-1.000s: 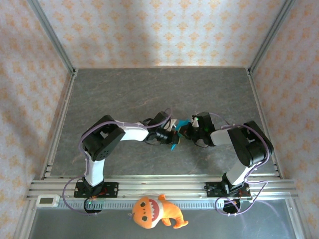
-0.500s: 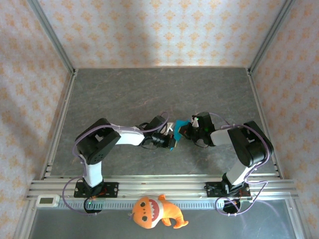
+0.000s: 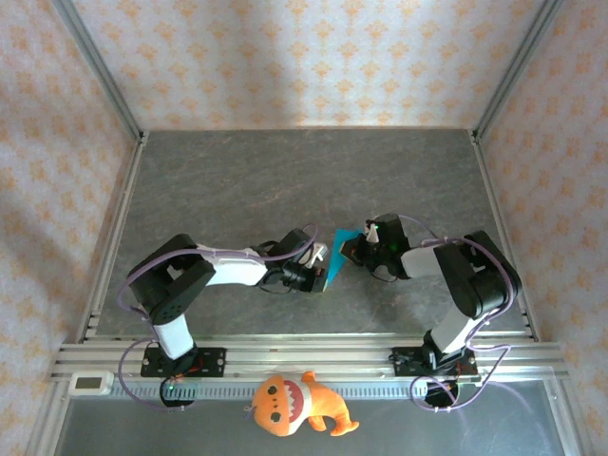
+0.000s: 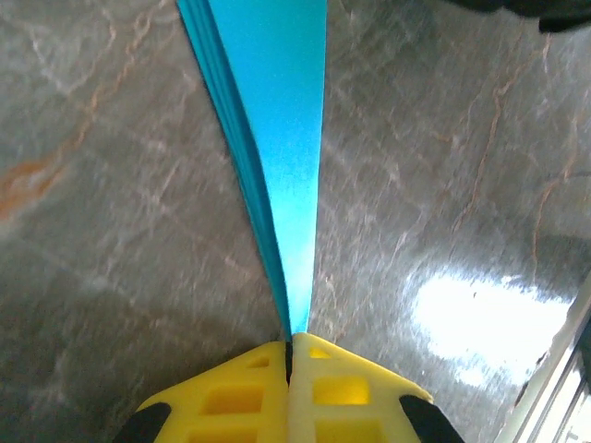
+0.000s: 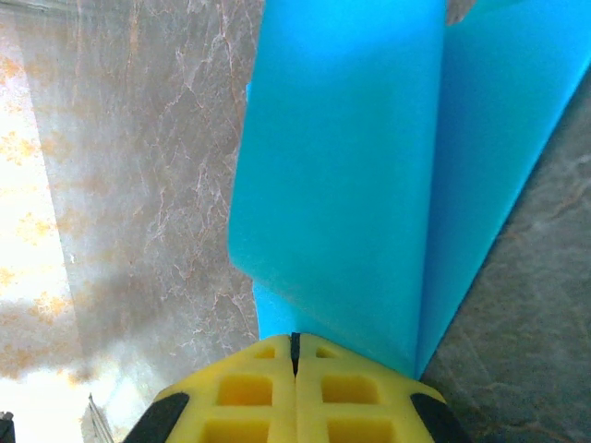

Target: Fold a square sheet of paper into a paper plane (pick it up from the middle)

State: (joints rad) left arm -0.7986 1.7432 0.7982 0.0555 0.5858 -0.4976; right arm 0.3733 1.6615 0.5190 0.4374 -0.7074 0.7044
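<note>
The cyan-blue paper [image 3: 336, 255] is held off the table between both grippers near the table's middle, folded and edge-on. In the left wrist view the paper [image 4: 277, 138] runs away as a narrow folded strip from my left gripper [image 4: 290, 346], whose yellow fingers [image 4: 231, 397] are shut on its end. My left gripper [image 3: 318, 267] sits at the paper's lower left. In the right wrist view the paper [image 5: 351, 185] hangs as broad folded layers, and my right gripper [image 5: 295, 343] is shut on its edge. My right gripper [image 3: 350, 247] is at the paper's right.
An orange plush toy [image 3: 293, 403] lies on the near ledge in front of the aluminium rail [image 3: 304, 353]. Patterned walls enclose the grey marbled table [image 3: 285, 180] on three sides.
My left arm has drawn back toward the lower left, its gripper sliding along the paper. The paper now stands out longer and straighter between the grippers. The right arm has barely moved.
</note>
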